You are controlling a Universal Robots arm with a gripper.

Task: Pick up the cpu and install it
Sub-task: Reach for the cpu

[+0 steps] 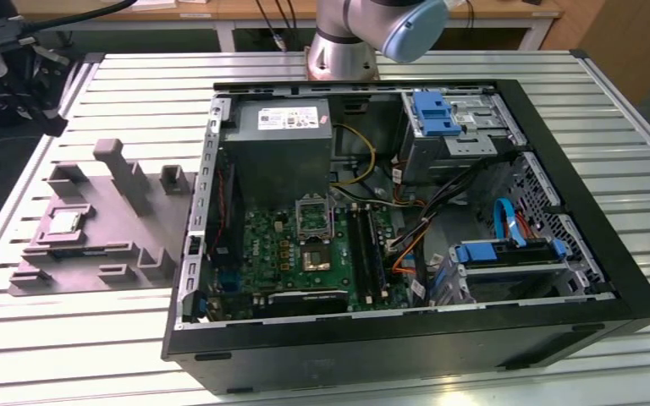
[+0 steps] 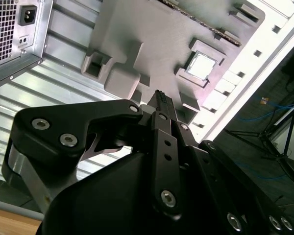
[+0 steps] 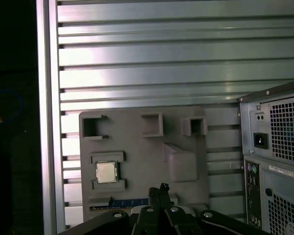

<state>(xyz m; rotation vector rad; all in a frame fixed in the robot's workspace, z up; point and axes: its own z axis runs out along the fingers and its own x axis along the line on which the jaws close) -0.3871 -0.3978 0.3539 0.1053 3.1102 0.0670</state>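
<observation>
The cpu [image 1: 63, 222] is a small silvery square chip lying flat in a recess of the grey plastic tray [image 1: 111, 211], on the exterior view's left, beside the open computer case. Both wrist views look down on it from well above: the cpu [image 2: 202, 66] [image 3: 106, 172] sits between raised blocks of the tray [image 2: 152, 34] [image 3: 137, 137]. My gripper [image 2: 159, 98] [image 3: 159, 190] hangs high over the tray, its black fingertips closed together with nothing between them. The motherboard's metal-framed socket [image 1: 311, 216] lies inside the case.
The open black computer case [image 1: 596, 254] holds the power supply box [image 1: 280, 139], cables, blue drive brackets and the green motherboard [image 1: 291, 254]. The arm's base [image 1: 342, 46] stands behind the case. Everything rests on a slatted metal table [image 1: 77, 338]. The case's rear panel [image 3: 277, 147] stands close to the tray.
</observation>
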